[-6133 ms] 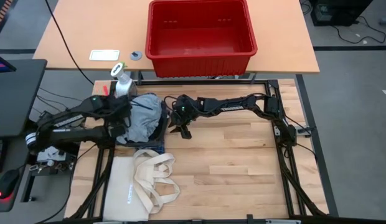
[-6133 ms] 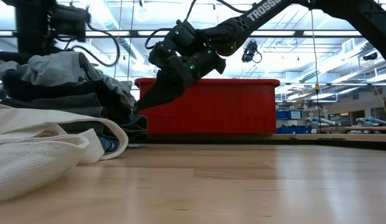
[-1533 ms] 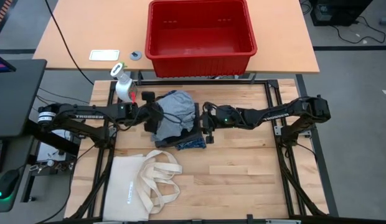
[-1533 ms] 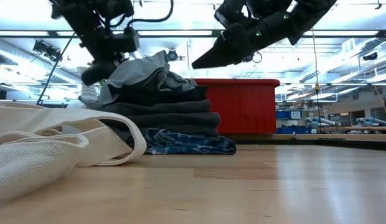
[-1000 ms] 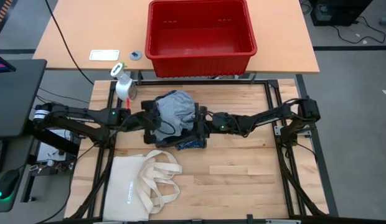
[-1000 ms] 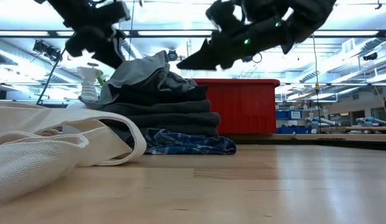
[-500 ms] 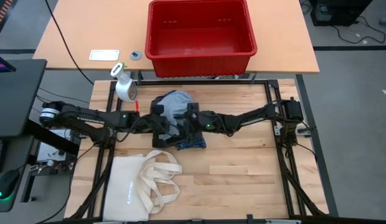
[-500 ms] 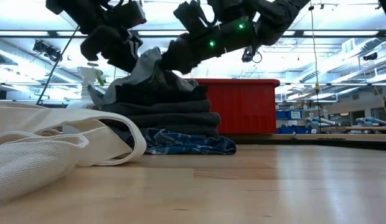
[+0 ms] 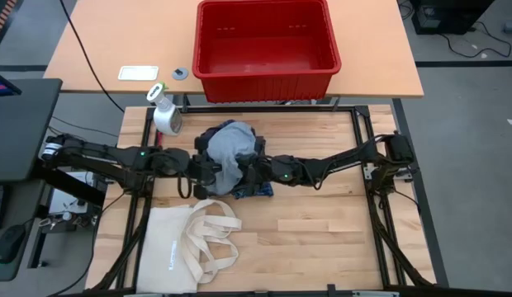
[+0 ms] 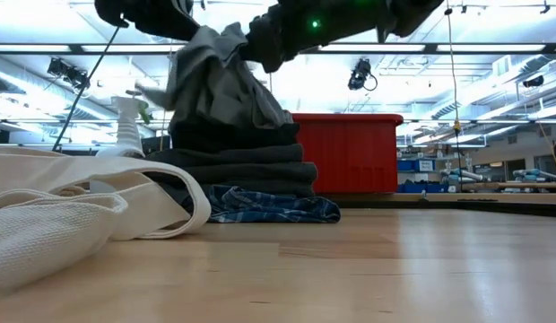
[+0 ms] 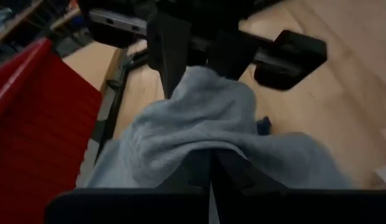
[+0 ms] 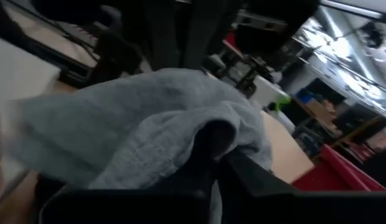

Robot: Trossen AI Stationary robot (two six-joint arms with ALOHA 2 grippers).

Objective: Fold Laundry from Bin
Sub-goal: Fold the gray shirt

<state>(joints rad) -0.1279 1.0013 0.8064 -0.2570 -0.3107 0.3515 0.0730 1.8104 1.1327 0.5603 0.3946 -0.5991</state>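
Both end effectors pinch light grey piece (image 9: 231, 147); low view shows it lifted.

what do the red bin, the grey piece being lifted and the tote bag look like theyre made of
Red bin: looks like moulded plastic, smooth with a slight sheen and a thick rim.
Grey piece: soft knit, perhaps cotton jersey; it drapes and creases, matte.
Tote bag: cream woven canvas, going by the coarse weave in the low view.

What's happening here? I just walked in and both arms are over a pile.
Both grippers are shut on the light grey piece atop the laundry pile: left gripper on one side, right gripper on the other, lifting it. The red bin looks empty. A tote bag lies nearby.
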